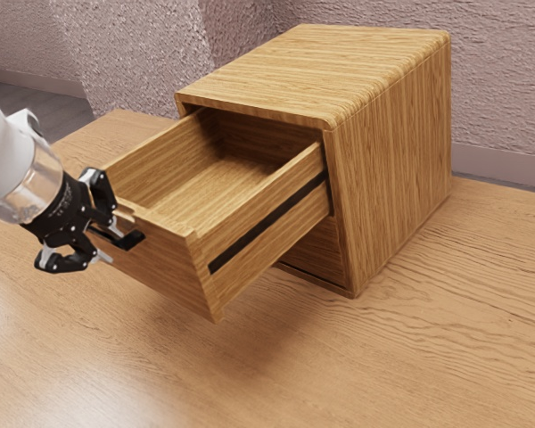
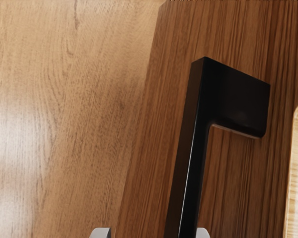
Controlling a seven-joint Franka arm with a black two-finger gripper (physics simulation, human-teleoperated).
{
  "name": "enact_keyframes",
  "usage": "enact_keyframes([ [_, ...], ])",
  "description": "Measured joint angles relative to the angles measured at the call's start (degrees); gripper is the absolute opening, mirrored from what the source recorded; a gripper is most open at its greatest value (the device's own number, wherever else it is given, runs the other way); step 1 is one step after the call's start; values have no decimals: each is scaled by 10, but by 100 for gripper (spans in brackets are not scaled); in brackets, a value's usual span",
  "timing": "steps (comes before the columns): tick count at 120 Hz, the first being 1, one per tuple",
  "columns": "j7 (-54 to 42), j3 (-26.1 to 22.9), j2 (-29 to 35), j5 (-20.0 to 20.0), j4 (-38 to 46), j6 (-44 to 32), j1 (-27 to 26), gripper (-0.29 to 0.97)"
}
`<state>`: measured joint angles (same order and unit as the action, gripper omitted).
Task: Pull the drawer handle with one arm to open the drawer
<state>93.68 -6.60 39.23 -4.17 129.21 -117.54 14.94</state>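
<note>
The wooden drawer [image 1: 196,192] stands pulled far out of the cabinet [image 1: 383,152], toward the exterior view's lower left, its inside bare. The black handle [image 1: 131,239] sits on the drawer's front panel [image 1: 156,267]. My gripper [image 1: 107,245] is at that handle, coming in from the exterior view's left. In the wrist view the black handle [image 2: 196,163] runs down between my two fingertips [image 2: 100,232]. One fingertip lies against the bar, while the other stands apart from it with wood showing between. The gripper is open around the handle.
The cabinet stands on a wide wooden tabletop [image 1: 383,357]. A dark rail slot [image 1: 267,223] runs along the drawer's side. A rough plastered wall [image 1: 143,45] rises behind the cabinet.
</note>
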Motion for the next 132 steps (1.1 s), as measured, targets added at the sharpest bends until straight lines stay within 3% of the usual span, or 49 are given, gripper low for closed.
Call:
enact_keyframes([
  [53,-3,1,20,-7,0,0,-3,12],
  [64,-4,1,10,-22,-50,12,-7,12],
  [75,-5,3,-51,-28,-180,67,-8,14],
  [85,-5,21,-170,-13,-390,180,-18,31],
  [94,-1,32,-211,3,-477,279,-47,42],
  [110,5,89,-195,22,-433,364,-116,54],
  [132,10,89,-192,34,-387,405,-136,62],
])
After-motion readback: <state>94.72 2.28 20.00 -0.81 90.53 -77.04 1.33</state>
